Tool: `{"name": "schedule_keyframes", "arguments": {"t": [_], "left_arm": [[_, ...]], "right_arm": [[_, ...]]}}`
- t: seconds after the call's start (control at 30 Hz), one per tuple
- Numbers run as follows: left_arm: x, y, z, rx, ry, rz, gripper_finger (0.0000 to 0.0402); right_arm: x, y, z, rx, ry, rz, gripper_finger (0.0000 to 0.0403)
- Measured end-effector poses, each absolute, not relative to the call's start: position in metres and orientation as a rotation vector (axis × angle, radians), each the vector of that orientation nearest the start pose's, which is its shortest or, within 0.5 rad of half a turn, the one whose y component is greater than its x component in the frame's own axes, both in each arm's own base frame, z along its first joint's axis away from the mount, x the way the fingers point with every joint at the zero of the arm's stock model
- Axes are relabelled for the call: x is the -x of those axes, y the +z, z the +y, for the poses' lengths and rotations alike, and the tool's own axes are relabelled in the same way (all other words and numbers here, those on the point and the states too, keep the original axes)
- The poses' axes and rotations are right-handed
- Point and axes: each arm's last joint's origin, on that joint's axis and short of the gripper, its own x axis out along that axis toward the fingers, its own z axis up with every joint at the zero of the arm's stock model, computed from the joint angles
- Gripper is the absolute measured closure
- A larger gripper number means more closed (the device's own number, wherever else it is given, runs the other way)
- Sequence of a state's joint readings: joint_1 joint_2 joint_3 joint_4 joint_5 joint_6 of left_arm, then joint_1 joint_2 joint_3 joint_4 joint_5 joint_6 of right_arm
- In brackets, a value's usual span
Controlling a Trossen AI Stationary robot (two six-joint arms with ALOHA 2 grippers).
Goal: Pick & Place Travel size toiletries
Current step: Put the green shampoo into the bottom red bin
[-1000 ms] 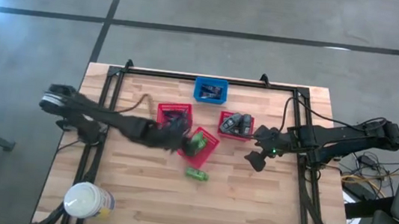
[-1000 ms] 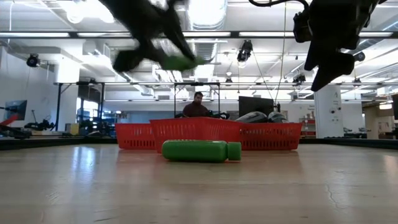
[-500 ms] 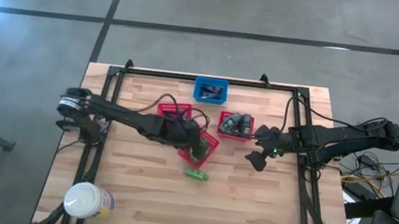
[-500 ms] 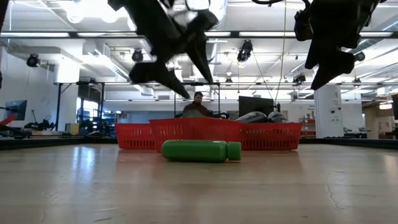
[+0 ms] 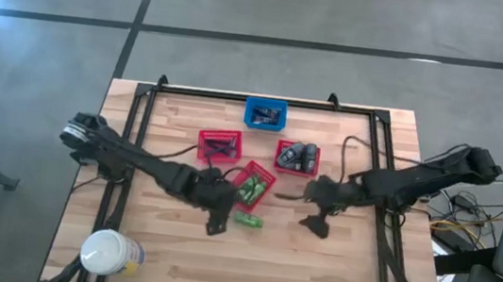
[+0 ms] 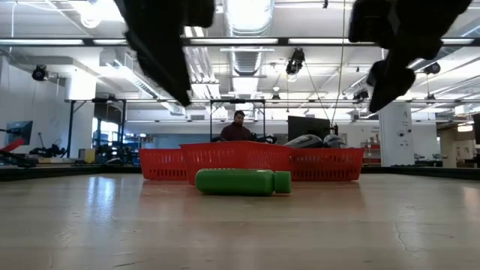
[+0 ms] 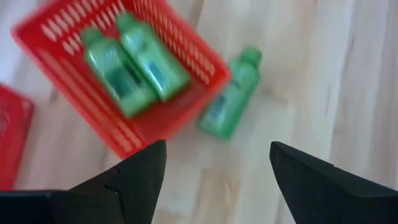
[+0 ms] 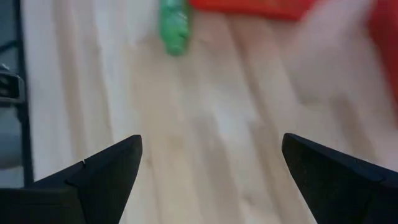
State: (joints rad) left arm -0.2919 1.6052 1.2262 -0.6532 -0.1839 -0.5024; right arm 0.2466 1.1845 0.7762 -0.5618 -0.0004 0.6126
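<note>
One green bottle (image 5: 247,219) lies on its side on the table, near the red basket (image 5: 265,192) that holds two more green bottles (image 7: 134,68). It also shows in the low view (image 6: 241,182), the left wrist view (image 7: 230,93) and the right wrist view (image 8: 174,25). My left gripper (image 5: 215,220) is open and empty, above the table just left of the lying bottle. My right gripper (image 5: 315,226) is open and empty, to the bottle's right. Grey bottles (image 5: 300,153) lie in a second red basket, black sticks (image 5: 221,144) in a third.
A blue basket (image 5: 265,114) with dark items stands at the far edge. A big white-topped round container (image 5: 109,253) stands at the near left corner. Bare wood lies along the near side of the table (image 5: 311,281). A person shows far behind the baskets in the low view (image 6: 238,126).
My left gripper has let go of a green bottle over the middle red basket, opened, and gone toward the table's near edge, ending beside the lying bottle. My right gripper has moved toward the near edge and a little left, staying open.
</note>
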Motion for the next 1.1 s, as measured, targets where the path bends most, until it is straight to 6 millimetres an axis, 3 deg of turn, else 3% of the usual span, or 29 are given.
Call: {"name": "schedule_keyframes", "arguments": {"t": [0.23, 0.43, 0.6, 0.73, 1.1], "left_arm": [[-0.294, 0.245, -0.117, 0.180, 0.123, 1.032, 0.0113], [-0.259, 0.246, -0.131, 0.168, 0.150, 0.989, 0.0113], [-0.226, 0.244, -0.130, 0.241, 0.217, 0.934, 0.0113], [-0.207, 0.246, -0.125, 0.306, 0.236, 0.896, 0.0113], [-0.192, 0.246, -0.118, 0.302, 0.234, 0.862, 0.0113]], "right_arm": [[-0.273, 0.187, 0.081, -0.509, -0.052, 0.891, 0.0019], [-0.305, 0.165, 0.094, -0.408, -0.072, 0.917, 0.0019], [-0.332, 0.147, 0.110, -0.244, -0.048, 0.943, 0.0019], [-0.352, 0.132, 0.118, -0.222, -0.061, 0.964, 0.0019], [-0.381, 0.123, 0.116, -0.223, -0.155, 0.960, 0.0019]]}}
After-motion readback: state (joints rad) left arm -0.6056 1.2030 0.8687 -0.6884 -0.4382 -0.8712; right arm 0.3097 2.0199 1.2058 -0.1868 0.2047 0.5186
